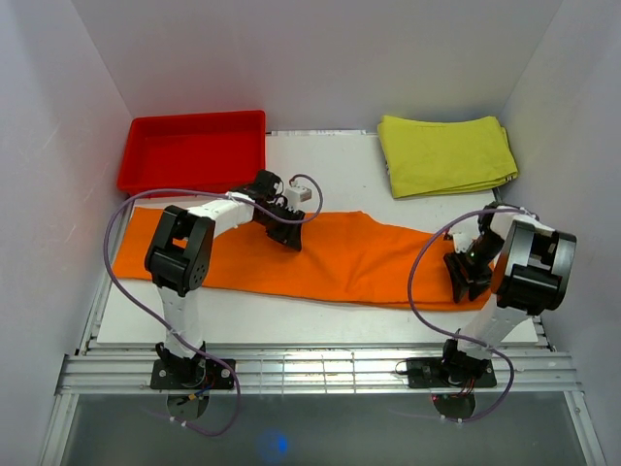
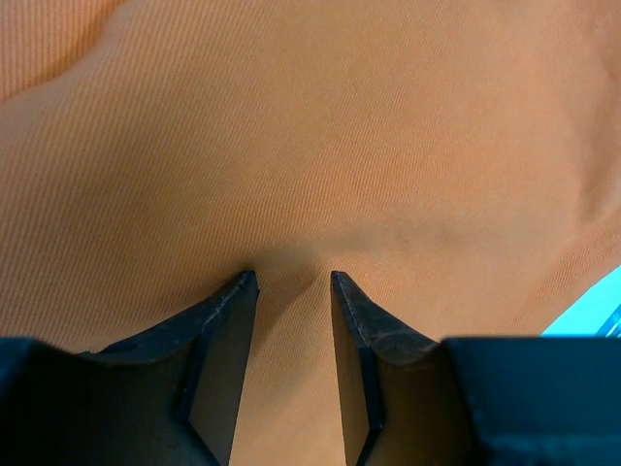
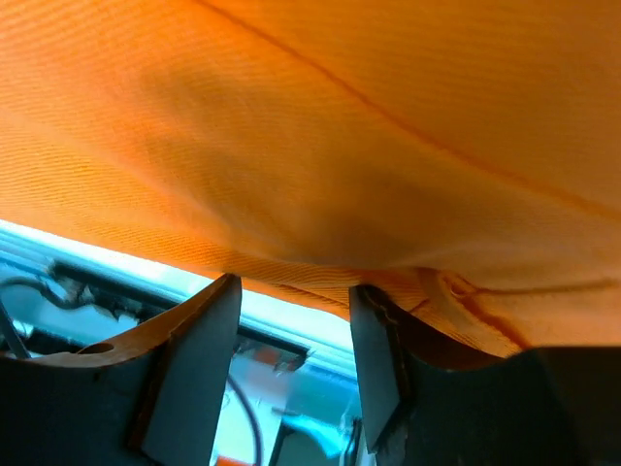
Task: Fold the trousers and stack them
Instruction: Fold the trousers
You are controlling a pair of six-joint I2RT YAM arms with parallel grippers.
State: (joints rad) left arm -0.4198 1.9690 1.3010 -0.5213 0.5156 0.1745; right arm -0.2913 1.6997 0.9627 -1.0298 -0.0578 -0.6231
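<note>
The orange trousers (image 1: pixel 340 257) lie flat across the table, left to right. My left gripper (image 1: pixel 288 236) rests well inside their far edge near the middle. In the left wrist view its fingertips press into the trousers (image 2: pixel 340 146), and the left gripper (image 2: pixel 291 277) has a narrow gap between the jaws with flat fabric showing in it. My right gripper (image 1: pixel 466 282) is at the trousers' right end. In the right wrist view the right gripper (image 3: pixel 291 282) stands open at the near hem of the trousers (image 3: pixel 340 126); the right finger (image 3: pixel 374 330) touches the hem, and the hem's edge lies between the fingertips.
A red tray (image 1: pixel 194 155) sits at the back left, just beyond the left arm. A folded yellow-green cloth (image 1: pixel 446 155) lies at the back right. White walls close in both sides. Metal rails (image 1: pixel 320 369) run along the near table edge.
</note>
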